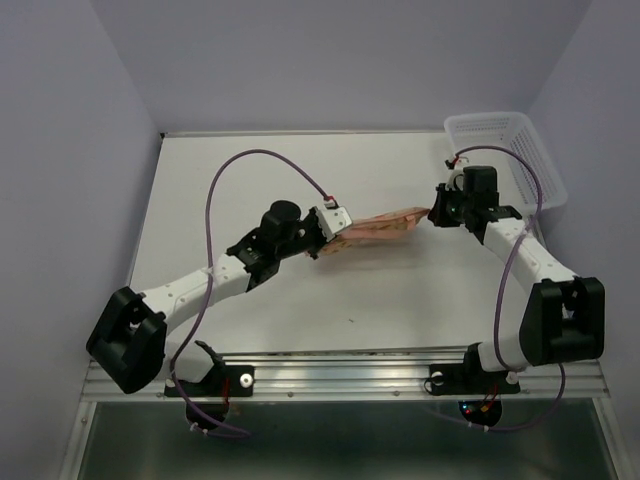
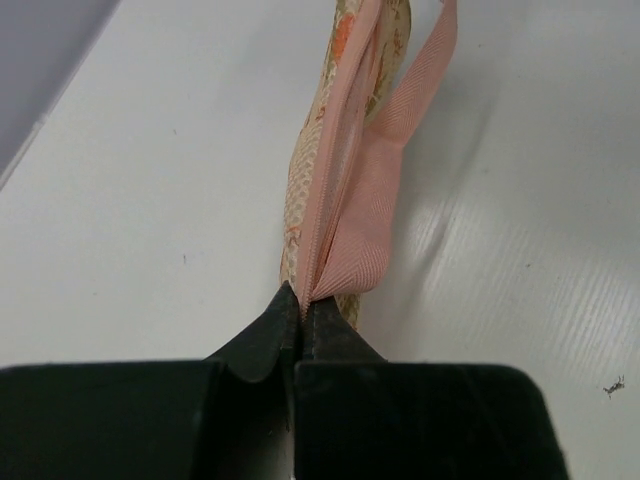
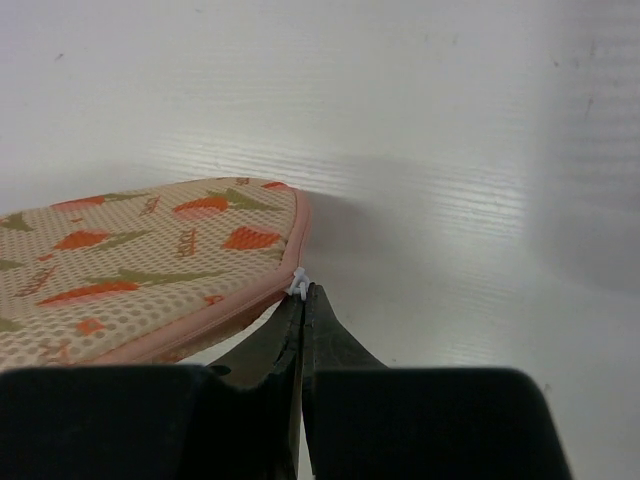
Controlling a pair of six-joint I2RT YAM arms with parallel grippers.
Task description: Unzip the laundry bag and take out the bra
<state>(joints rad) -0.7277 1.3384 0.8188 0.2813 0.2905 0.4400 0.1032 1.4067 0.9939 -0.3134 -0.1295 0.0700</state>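
The laundry bag (image 1: 385, 226), cream-peach with orange print and pink edging, hangs stretched between my two grippers above the table. My left gripper (image 1: 330, 238) is shut on the pink zip edging at the bag's left end (image 2: 345, 220); a pink ribbon loop (image 2: 420, 90) hangs beside it. My right gripper (image 1: 437, 215) is shut on the small white zip pull (image 3: 300, 283) at the bag's right end (image 3: 140, 260). The bra is hidden; nothing yellow shows.
A white plastic lattice basket (image 1: 505, 155) stands at the back right corner, just behind the right arm. Purple cables loop over both arms. The white table (image 1: 380, 300) runs to walls at left, back and right.
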